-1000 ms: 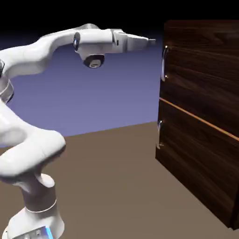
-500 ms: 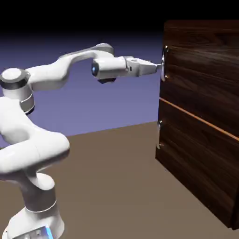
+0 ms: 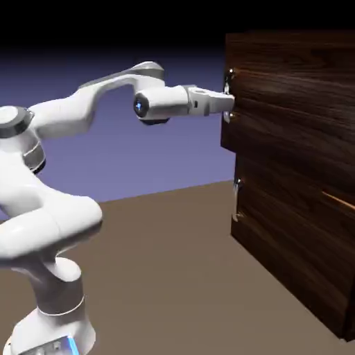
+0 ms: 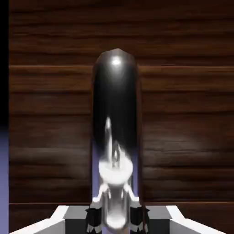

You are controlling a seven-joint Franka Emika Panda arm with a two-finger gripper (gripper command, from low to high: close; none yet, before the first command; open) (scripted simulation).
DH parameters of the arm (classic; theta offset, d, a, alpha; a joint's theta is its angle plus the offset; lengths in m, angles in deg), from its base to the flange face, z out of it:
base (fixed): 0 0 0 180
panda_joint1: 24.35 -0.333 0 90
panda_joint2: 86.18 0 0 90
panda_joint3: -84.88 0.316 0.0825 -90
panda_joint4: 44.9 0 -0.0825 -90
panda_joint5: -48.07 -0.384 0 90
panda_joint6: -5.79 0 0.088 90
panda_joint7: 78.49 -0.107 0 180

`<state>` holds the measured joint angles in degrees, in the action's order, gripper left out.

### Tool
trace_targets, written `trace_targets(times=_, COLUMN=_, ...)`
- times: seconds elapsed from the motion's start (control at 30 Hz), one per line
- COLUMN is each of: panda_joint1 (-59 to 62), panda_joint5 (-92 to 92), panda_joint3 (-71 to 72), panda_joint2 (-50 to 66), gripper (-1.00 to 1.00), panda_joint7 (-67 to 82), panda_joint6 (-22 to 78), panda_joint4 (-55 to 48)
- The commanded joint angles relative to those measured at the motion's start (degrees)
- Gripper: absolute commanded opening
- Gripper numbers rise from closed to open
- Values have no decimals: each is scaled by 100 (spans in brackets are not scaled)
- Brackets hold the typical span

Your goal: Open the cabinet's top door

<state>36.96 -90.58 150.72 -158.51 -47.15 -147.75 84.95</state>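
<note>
Silver handle (image 4: 116, 100) between the pincer's (image 4: 116, 220) tips

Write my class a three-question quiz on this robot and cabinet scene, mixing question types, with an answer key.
1. True or false: the pincer is closed on the handle of the top door.
2. Multiple choice: the lower door is
A) swung wide open
B) closed
C) missing its handle
3. Fill in the blank: in the exterior view, the top door's free edge juts out toward the ______.

Key: 1. true; 2. B; 3. robot arm
</note>
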Motion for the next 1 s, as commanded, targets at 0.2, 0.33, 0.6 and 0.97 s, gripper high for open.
trace_targets(times=0.2, panda_joint1=-1265, panda_joint5=254, panda_joint3=-991, panda_joint2=-205, gripper=-100, panda_joint7=466, panda_joint6=1108, panda_joint4=1454)
trace_targets(times=0.33, panda_joint1=-1975, panda_joint5=709, panda_joint3=-1757, panda_joint2=-403, gripper=-100, panda_joint7=644, panda_joint6=1803, panda_joint4=2278)
trace_targets(times=0.6, panda_joint1=-2809, panda_joint5=2041, panda_joint3=-3418, panda_joint2=-880, gripper=-100, panda_joint7=795, panda_joint6=3050, panda_joint4=3417)
trace_targets(times=0.97, panda_joint1=-2935, panda_joint5=4112, panda_joint3=-5703, panda_joint2=-1125, gripper=-100, panda_joint7=968, panda_joint6=4535, panda_joint4=3985)
